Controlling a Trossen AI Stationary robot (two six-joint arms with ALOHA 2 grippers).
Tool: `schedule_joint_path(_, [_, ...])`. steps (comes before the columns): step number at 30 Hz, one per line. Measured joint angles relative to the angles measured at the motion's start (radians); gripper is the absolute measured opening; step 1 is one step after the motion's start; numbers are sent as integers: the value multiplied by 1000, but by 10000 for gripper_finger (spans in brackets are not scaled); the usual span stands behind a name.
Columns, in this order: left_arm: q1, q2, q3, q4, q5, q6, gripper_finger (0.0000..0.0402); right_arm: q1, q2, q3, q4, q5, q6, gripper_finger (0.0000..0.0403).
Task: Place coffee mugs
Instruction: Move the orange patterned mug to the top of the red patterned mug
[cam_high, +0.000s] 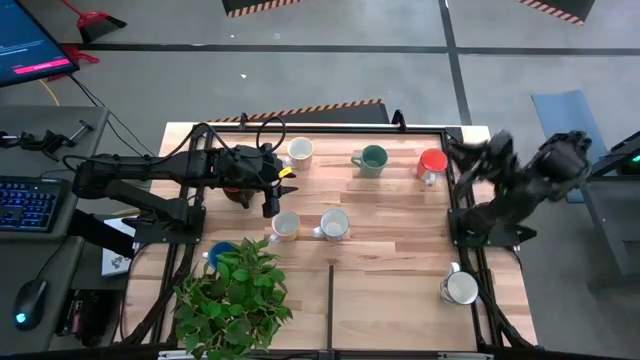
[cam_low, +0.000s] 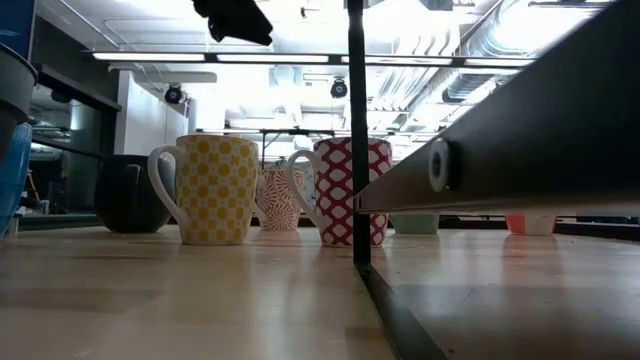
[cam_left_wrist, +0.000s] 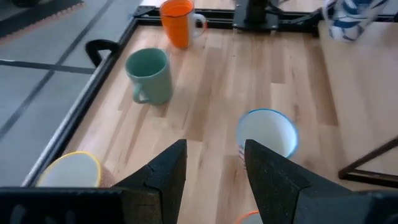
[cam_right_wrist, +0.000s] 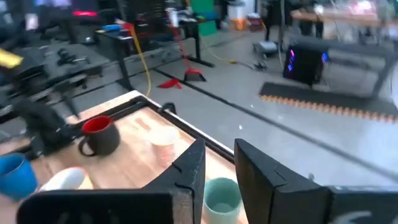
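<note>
Several coffee mugs stand upright on the wooden table: a cream mug (cam_high: 300, 152), a green mug (cam_high: 372, 160) and an orange-red mug (cam_high: 432, 165) along the far side, two white mugs (cam_high: 285, 225) (cam_high: 335, 225) in the middle, and one white mug (cam_high: 460, 288) at the near right. A blue mug (cam_high: 220, 252) stands by the plant. My left gripper (cam_left_wrist: 211, 168) hovers open above the table's middle left, its fingers empty, facing the green mug (cam_left_wrist: 151, 74). My right gripper (cam_right_wrist: 219, 163) is raised at the far right edge, open and empty, facing the green mug (cam_right_wrist: 221, 196).
A leafy potted plant (cam_high: 235, 300) stands at the near left. A black frame (cam_high: 455, 215) runs along the table's right side, and a dark upright bar (cam_low: 355, 130) crosses the low view. A dark mug with a red inside (cam_right_wrist: 99, 135) stands under the left arm.
</note>
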Motion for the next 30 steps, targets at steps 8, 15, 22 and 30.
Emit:
schedule_joint_path(8, [105, 30, 1, 39, -103, -161, 152, -107, -111, -59, 59, -79, -99, 71])
schedule_joint_path(15, [230, 187, 74, 25, -11, -156, 152, -149, -111, -153, 88, -78, -118, 71])
schedule_joint_path(22, [321, 374, 276, -193, -1, -46, 152, -168, -112, -239, 130, -177, -72, 71])
schedule_joint_path(30, [427, 533, 388, -322, 140, -58, 152, -168, -116, -373, 241, -209, -49, 72])
